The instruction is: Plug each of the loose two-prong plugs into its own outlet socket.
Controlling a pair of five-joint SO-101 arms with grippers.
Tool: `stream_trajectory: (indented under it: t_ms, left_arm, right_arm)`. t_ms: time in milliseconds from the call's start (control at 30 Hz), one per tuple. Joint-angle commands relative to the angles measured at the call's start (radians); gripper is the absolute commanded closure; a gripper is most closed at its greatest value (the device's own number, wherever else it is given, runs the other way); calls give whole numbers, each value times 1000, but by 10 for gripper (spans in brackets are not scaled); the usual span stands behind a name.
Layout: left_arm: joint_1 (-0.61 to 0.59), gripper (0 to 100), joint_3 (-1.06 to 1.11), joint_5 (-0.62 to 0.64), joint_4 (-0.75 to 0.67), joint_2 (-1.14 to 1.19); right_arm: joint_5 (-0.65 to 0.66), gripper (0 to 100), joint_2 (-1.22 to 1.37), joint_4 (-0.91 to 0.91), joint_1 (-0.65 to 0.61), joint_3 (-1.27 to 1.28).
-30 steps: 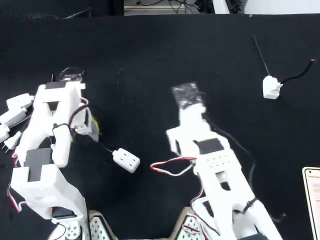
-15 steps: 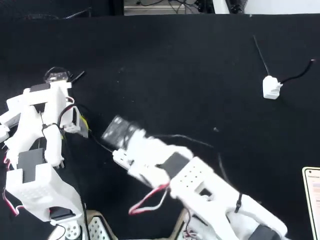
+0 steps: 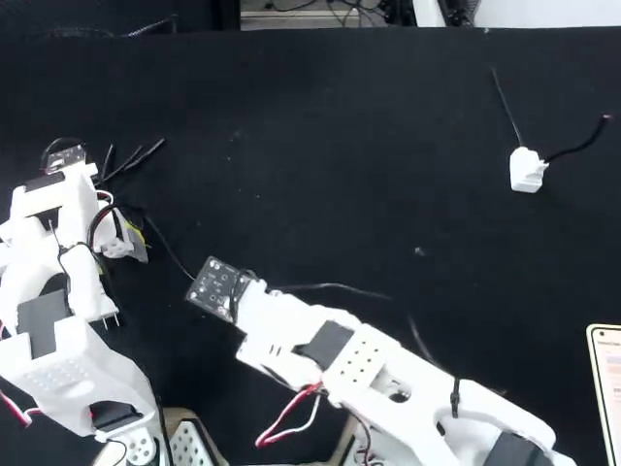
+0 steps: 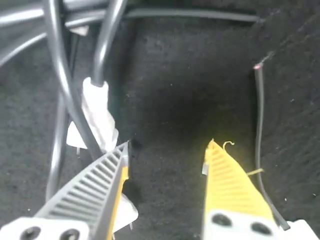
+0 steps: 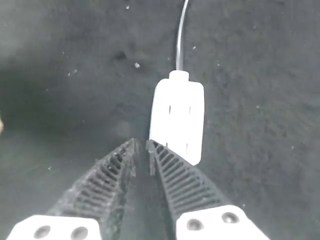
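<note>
L gripper (image 4: 167,145) was wide open, yellow pads well apart, nothing btwn them. The white plug (image 4: 97,112) lay on the black table (image 3: 340,116) among grey cables (image 4: 60,75). It was right against the outer side of one finger, i.e. outside the gap, not in it. Its long axis ran roughly along the gripper's reach, cable end pointing away. I couldn't make out the prongs for sure.

R gripper (image 5: 147,146) was closed to a sliver, holding nothing. The outlet block (image 5: 177,120) lay flat just ahead of its tips, slots up. Its long axis was nearly in line w/ the fingers, cord leaving the far end and centre a bit off the closing line.

In the high view the R arm reached across toward the L arm's side, so the two were near each other. A second white block (image 3: 527,170) on a black cord lay well apart from both.

My read: L was the nearer arm for the plug. The next move prob. called for a sideways shift to get the plug btwn the pads before closing. R looked placed to steady the outlet block.
</note>
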Motion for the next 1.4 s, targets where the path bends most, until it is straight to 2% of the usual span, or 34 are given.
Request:
stream_trajectory:
  t_ms: [0,267,400,500,633,767,900,1000,1367]
  left_arm:
    - [-13,752,-51,20,0,-12]
    - [-13,752,-45,20,2,-12]
    - [-13,752,-45,20,2,-12]
    - [-13,751,-45,20,2,-12]
    - [-15,751,-44,20,2,-12]
    - [-16,750,-48,15,20,-14]
    - [-30,750,-87,14,72,-29]
    - [-54,750,-91,14,78,-71]
    - [-85,750,-85,-43,107,-137]
  right_arm:
    - [-5,959,53,-25,54,-33]
    - [0,959,194,-23,215,-142]
    - [52,957,193,-23,278,-163]
    - [52,956,193,-11,275,-166]
    - [44,956,145,129,247,-225]
    - [5,946,19,201,163,-199]
    - [3,861,-35,112,66,-96]
    - [3,872,-8,49,69,-70]
    - [3,879,185,-58,287,-154]
